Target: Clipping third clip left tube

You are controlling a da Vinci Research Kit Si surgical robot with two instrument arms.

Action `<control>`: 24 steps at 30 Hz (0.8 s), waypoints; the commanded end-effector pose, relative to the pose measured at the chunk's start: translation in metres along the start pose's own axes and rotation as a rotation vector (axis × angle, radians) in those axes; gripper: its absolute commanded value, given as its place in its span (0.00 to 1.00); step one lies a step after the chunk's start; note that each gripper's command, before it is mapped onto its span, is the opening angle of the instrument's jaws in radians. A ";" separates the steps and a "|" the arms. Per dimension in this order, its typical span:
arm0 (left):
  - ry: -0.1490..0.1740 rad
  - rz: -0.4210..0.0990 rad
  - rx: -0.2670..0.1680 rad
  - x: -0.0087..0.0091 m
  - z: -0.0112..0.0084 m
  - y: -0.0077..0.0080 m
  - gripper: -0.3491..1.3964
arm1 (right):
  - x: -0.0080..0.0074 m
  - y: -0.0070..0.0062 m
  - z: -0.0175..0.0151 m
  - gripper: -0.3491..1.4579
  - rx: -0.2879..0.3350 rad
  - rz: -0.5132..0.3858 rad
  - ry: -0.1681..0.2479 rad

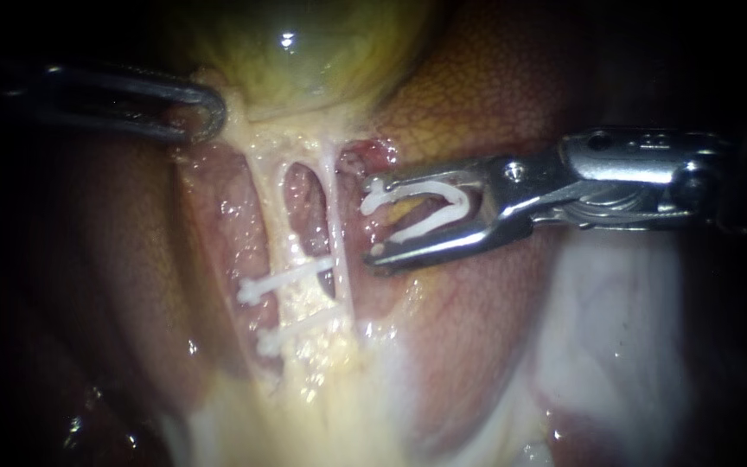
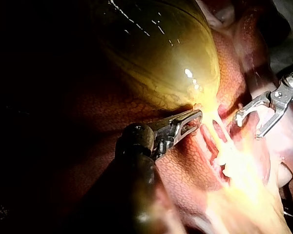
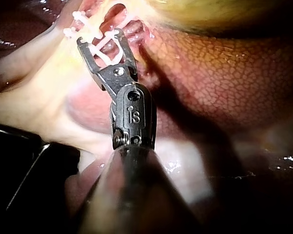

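The right instrument (image 1: 373,220) has its jaws spread wide, holding an open white clip (image 1: 430,212) that lies crosswise, mouth towards the right tube (image 1: 337,216). Beyond it, the left tube (image 1: 270,216) runs down from the gallbladder (image 1: 304,52), two clips (image 1: 283,281) across it. The left instrument (image 1: 209,112) pinches the gallbladder's pale neck, liver (image 1: 477,78) around.

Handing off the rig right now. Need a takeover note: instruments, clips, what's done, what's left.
left instrument: jaws shut on gallbladder neck.
right instrument: jaws hold loaded clip, spread wide, beside right tube, around neither tube.
left tube: upper clip and lower clip are on.
To do: third clip on left tube, probably on its bare stretch nearer the gallbladder.
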 end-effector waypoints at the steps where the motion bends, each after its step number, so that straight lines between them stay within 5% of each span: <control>1: 0.000 0.000 0.000 0.0000 0.0000 0.0000 0.00 | -0.0001 0.0001 0.0002 0.43 0.010 -0.003 0.010; 13: 0.000 0.000 0.000 0.0000 0.0000 0.0000 0.00 | -0.0023 0.0009 0.0035 0.43 0.051 0.000 0.014; 24: 0.000 0.000 0.000 0.0000 0.0000 0.0000 0.00 | -0.0059 0.0043 0.0049 0.43 0.041 0.000 0.005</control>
